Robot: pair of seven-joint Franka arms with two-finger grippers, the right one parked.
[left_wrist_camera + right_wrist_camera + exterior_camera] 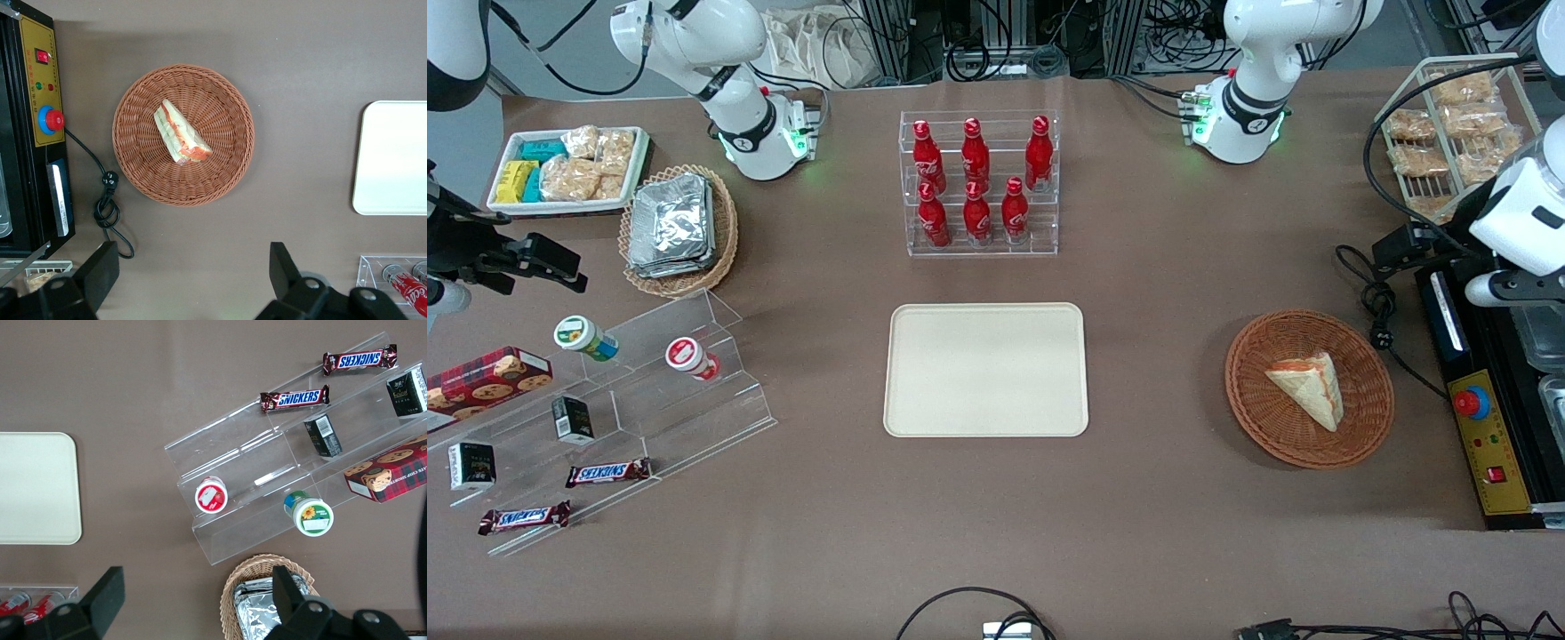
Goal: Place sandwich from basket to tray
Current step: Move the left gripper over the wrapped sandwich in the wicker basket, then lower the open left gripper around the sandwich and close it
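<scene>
**Nothing moved yet**

The left arm's hand [190,280] hangs high over the brown tabletop [1156,293], fingers spread wide, holding nothing. The small triangular white-bread sandwich [1309,388] sits in the round reddish-brown wicker basket [1249,356]. The flat cream-beige rectangular tray [986,370] is bare, so the whole job's left.

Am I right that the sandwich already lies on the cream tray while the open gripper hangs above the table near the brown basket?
Not quite: the sandwich lies in the basket, not on the tray, which is bare, as the front view shows. The rest holds: the wrist view shows the gripper open above the table near the basket.
</scene>
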